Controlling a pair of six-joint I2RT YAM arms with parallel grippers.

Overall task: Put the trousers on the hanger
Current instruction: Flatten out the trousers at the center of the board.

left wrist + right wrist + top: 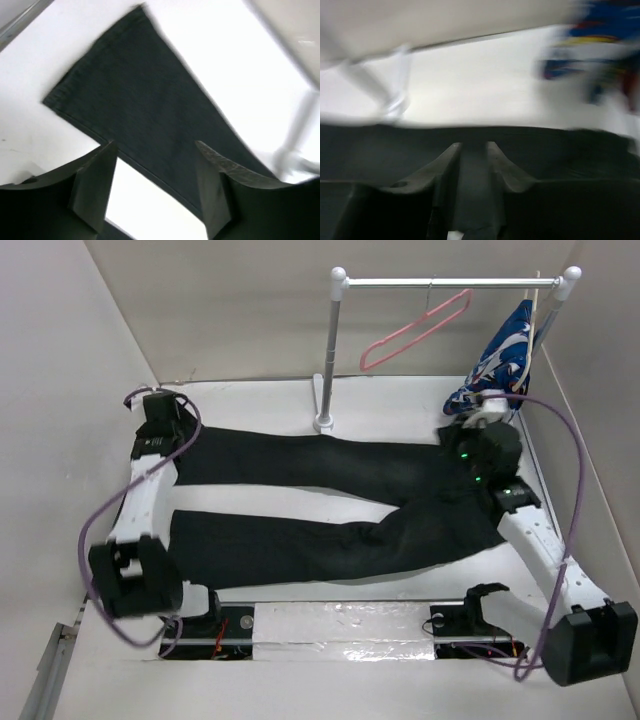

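The black trousers (420, 510) lie flat on the white table (260, 405), legs pointing left, waist at the right. The pink hanger (415, 328) hangs on the rail at the back, apart from both grippers. My left gripper (160, 422) is open above the hem of the far leg; in the left wrist view the leg (140, 90) runs under the spread gripper (155, 147). My right gripper (466, 445) sits at the waist. In the right wrist view it (472, 145) is nearly closed with nothing between the fingers.
The white-and-silver rail stand (328, 350) stands at the back centre, its foot next to the far leg. A blue-white-red patterned garment (505, 360) hangs at the rail's right end, just behind my right gripper. Walls close in left, back and right. A shiny strip (340, 625) lies between the arm bases.
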